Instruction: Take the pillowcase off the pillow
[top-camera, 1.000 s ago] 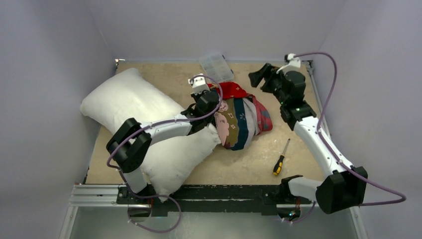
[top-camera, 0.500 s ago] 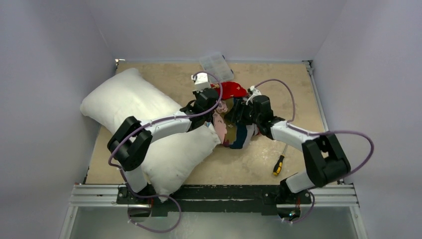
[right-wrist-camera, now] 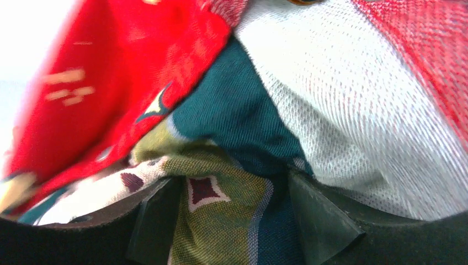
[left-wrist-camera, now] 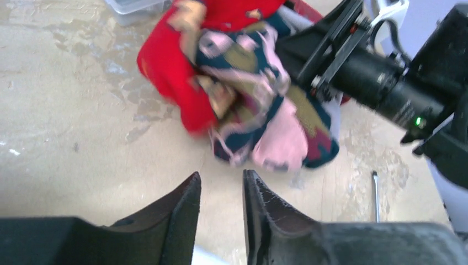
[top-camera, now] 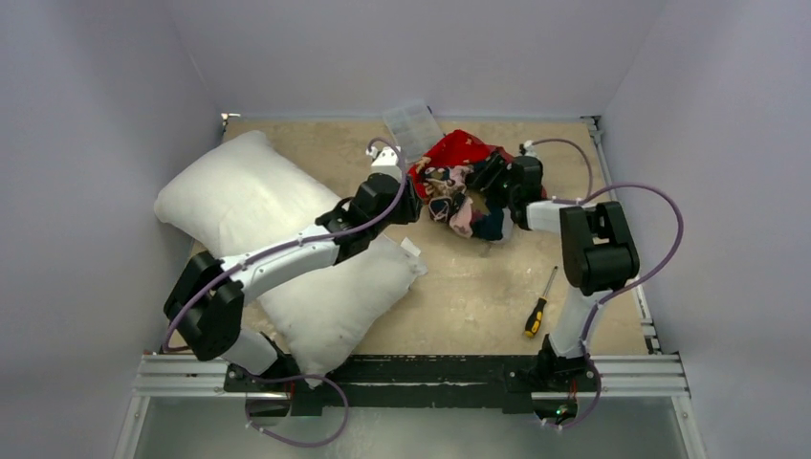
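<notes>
The pillow (top-camera: 249, 206) lies bare and white across the left of the table, one corner pointing right. The pillowcase (top-camera: 457, 164) is a bunched red printed heap at the back middle, apart from the pillow. My right gripper (top-camera: 490, 178) reaches into the heap from the right. In the right wrist view its jaws (right-wrist-camera: 232, 180) are open around a thick fold of the pillowcase (right-wrist-camera: 221, 110). My left gripper (top-camera: 409, 197) hangs between pillow corner and heap. In the left wrist view it (left-wrist-camera: 221, 176) stands slightly open, empty, with the pillowcase (left-wrist-camera: 243, 83) just beyond.
A clear plastic box (top-camera: 414, 124) sits at the back, right behind the heap. A yellow-handled screwdriver (top-camera: 538, 306) lies on the table front right. Grey walls close in the table on three sides.
The right arm swung in, took hold of the pillowcase and dragged it off the pillow's end toward the back. The left gripper let go and opened a little.
</notes>
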### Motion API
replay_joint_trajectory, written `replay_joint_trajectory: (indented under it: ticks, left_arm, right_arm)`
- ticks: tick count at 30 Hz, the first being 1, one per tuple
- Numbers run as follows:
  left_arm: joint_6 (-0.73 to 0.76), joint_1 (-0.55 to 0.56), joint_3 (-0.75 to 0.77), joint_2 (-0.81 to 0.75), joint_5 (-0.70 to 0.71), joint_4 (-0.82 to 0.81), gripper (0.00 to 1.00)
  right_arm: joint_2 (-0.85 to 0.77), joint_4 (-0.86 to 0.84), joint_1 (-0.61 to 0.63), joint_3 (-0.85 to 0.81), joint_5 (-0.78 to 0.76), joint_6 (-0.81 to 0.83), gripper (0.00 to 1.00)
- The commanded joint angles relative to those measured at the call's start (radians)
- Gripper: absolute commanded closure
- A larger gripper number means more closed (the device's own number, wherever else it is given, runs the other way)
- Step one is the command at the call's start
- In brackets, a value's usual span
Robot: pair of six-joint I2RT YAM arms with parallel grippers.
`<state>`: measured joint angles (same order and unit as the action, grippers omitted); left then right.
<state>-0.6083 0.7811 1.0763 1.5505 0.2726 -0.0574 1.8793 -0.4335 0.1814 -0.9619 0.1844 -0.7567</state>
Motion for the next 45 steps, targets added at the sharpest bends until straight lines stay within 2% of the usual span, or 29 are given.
replay_joint_trajectory:
  ticks: [1,3,8,10,14,20,23,25,26,32,37,45]
  left_arm:
    - [-0.011,-0.012,-0.041,-0.130,-0.030,0.056,0.61]
    - [-0.024,-0.036,-0.065,-0.179,-0.018,0.103,0.55]
    - [-0.063,-0.145,-0.132,-0.322,-0.044,0.190,0.46]
    - [-0.058,-0.174,-0.141,-0.400,-0.006,0.260,0.41]
    - [-0.020,-0.186,-0.142,-0.563,0.140,0.411,0.35]
    - [0.060,-0.186,-0.107,-0.802,0.364,0.612,0.28]
    - [0.099,-0.186,-0.068,-0.878,0.456,0.703,0.18]
    - [0.114,-0.186,-0.045,-0.921,0.507,0.749,0.06]
    - [0.120,-0.186,-0.039,-0.943,0.531,0.765,0.04]
    - [0.107,-0.186,-0.067,-1.098,0.634,0.809,0.01]
    - [0.072,-0.186,-0.151,-1.229,0.700,0.774,0.01]
    - [0.039,-0.186,-0.253,-1.353,0.757,0.732,0.01]
  right_arm:
    - [-0.049,-0.018,-0.060,-0.049,-0.102,-0.001,0.26]
    - [-0.096,0.004,-0.063,-0.054,-0.118,0.016,0.25]
    - [-0.242,0.078,-0.064,-0.046,-0.194,0.041,0.22]
    - [-0.314,0.110,-0.064,-0.038,-0.221,0.046,0.21]
    - [-0.511,0.165,-0.064,-0.014,-0.270,0.063,0.18]
    - [-0.861,0.259,-0.063,0.003,-0.432,0.078,0.02]
    - [-1.025,0.279,-0.063,0.017,-0.468,0.092,0.01]
    - [-1.108,0.305,-0.063,0.020,-0.476,0.097,0.01]
    - [-1.146,0.312,-0.063,0.019,-0.492,0.107,0.01]
    - [-1.281,0.367,-0.061,0.007,-0.592,0.152,0.01]
    - [-1.361,0.319,-0.060,0.081,-0.646,0.142,0.01]
    - [-1.362,0.329,-0.061,0.096,-0.675,0.111,0.01]
